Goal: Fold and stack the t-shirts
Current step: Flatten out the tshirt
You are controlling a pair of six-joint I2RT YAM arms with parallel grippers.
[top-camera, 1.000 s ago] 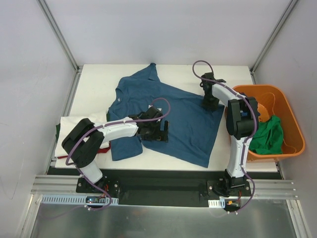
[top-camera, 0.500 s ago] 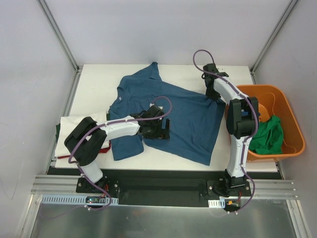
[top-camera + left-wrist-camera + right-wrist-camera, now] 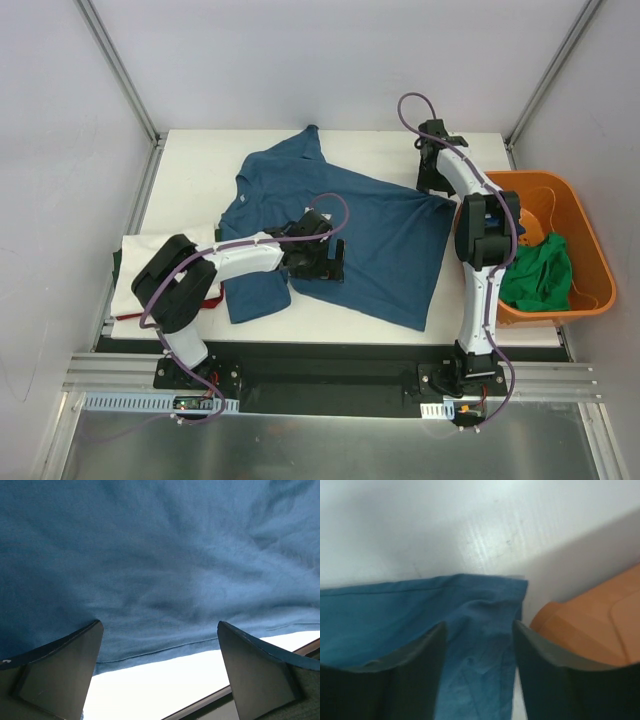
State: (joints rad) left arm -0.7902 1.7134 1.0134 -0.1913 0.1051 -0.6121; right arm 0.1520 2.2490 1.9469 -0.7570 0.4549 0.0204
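A dark blue t-shirt (image 3: 370,230) lies spread on the white table (image 3: 190,170), with one sleeve pointing to the far side. My left gripper (image 3: 325,260) is open and low over the shirt's near-left part. In the left wrist view (image 3: 159,625) the shirt's hem (image 3: 150,652) runs between its fingers. My right gripper (image 3: 432,182) is open at the shirt's far right corner. In the right wrist view (image 3: 479,624) that corner (image 3: 485,605) lies between the fingers. A green t-shirt (image 3: 540,275) lies in the basket. A white t-shirt (image 3: 150,255) lies folded at the left, with a red one (image 3: 208,299) showing under it.
The orange plastic basket (image 3: 590,250) stands at the table's right edge, close beside my right gripper; its rim shows in the right wrist view (image 3: 590,630). Grey walls enclose the table on three sides. A black rail runs along the table's near edge.
My right gripper has moved toward the far side, and the shirt's right corner has shifted with it. My left gripper has barely moved on the shirt.
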